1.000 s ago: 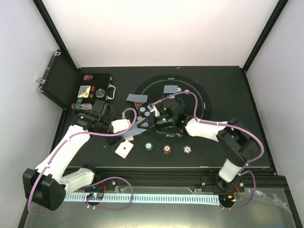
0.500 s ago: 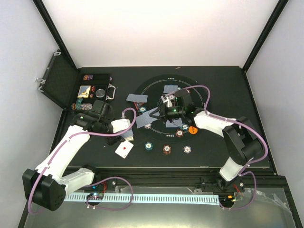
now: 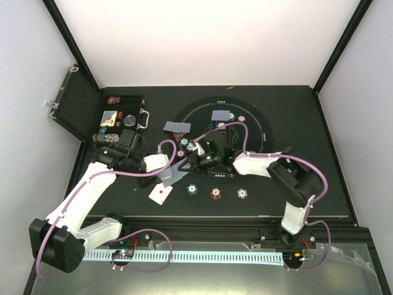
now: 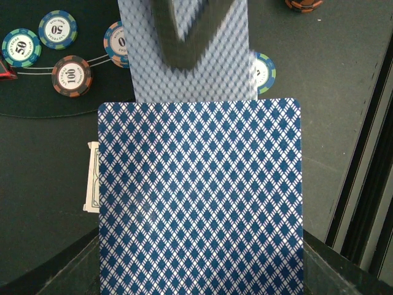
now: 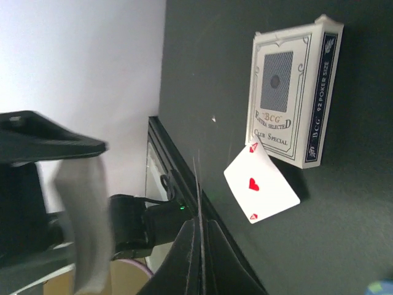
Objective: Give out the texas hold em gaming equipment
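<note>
Showing card box [image 5: 293, 92], heart ace [image 5: 261, 182], right wrist

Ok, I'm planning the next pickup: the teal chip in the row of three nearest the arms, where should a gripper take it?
Probably across its rim, coming straight down: the teal chip lies flat and round, apart from the ace card and the red-brown chip, so fingers can straddle opposite edges.

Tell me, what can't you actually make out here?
Left wrist: a close card blocks most of the view; the card above it is blurred, face unseen, and half-covers two chips.
Right wrist: the card shows only edge-on; a grey blur at left is unidentifiable.
Top: chip values too small.
</note>
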You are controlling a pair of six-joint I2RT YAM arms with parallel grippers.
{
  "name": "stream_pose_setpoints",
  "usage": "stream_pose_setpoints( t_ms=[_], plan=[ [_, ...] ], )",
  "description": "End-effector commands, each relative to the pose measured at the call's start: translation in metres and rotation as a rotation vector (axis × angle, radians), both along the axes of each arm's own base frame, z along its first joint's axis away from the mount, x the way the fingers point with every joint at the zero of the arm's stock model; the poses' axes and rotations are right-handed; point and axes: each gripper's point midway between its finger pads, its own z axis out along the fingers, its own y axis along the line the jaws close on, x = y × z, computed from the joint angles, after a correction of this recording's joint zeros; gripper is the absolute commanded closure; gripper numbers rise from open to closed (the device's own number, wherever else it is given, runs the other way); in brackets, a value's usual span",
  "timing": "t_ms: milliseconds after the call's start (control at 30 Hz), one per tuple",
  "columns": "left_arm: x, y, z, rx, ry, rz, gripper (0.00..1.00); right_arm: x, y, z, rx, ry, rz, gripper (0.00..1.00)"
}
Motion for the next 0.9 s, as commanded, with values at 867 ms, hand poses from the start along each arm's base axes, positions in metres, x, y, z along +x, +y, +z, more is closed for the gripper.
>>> stream_pose_setpoints(
  t_ms=[867],
  plan=[
    [0.001,-0.001,0.011,-0.023,-0.039,-0.003,0.99,-0.004,0.005,-0.076,-0.191,0.02,0.017,0.72]
  ],
)
